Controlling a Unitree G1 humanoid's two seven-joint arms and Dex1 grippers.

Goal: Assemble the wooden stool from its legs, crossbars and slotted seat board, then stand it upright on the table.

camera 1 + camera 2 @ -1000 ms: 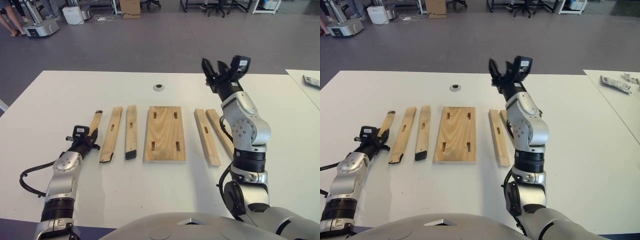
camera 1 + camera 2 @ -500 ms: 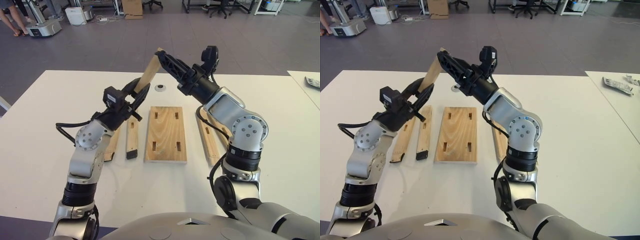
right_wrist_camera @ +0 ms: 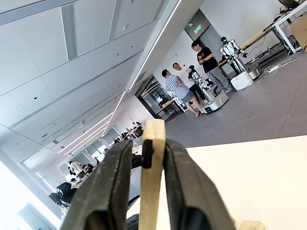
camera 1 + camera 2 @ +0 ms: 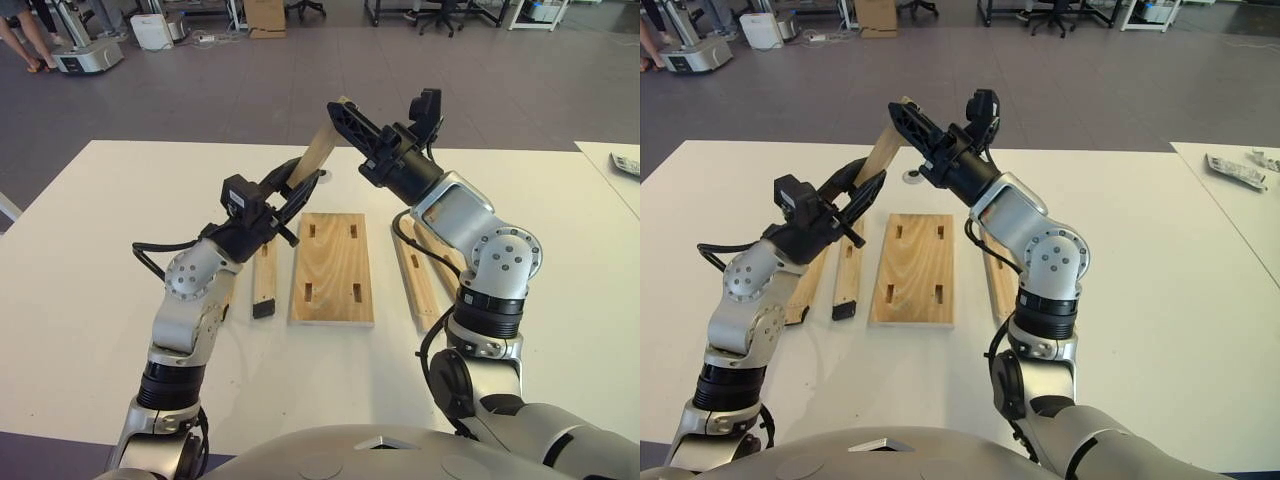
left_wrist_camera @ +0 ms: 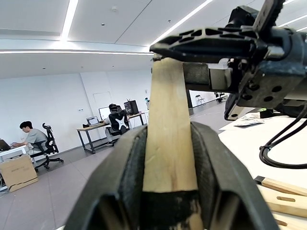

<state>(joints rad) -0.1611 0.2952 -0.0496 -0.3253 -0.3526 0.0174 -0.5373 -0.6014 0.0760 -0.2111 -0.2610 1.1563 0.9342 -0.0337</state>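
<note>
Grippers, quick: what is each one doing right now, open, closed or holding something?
Left gripper: closed on the lower part of the wooden leg, held up off the table.
Right gripper: closed on the same leg's upper end.

Place: a robotics lab in a large open hall.
Floor: bare grey floor [image 4: 250, 90] running far beyond the raised jaws.
Machines: a wheeled robot base [image 4: 85, 55] well off to the left of the jaws; a small humanoid robot [image 3: 229, 48] far behind them, with people [image 3: 178, 88] standing by it.
Furniture: a white tabletop [image 4: 110, 190] below the jaws; office chairs [image 4: 440, 14] and desks [image 5: 96, 126] far beyond them.
Ceiling: long light strips [image 5: 72, 14] above the jaws.
</note>
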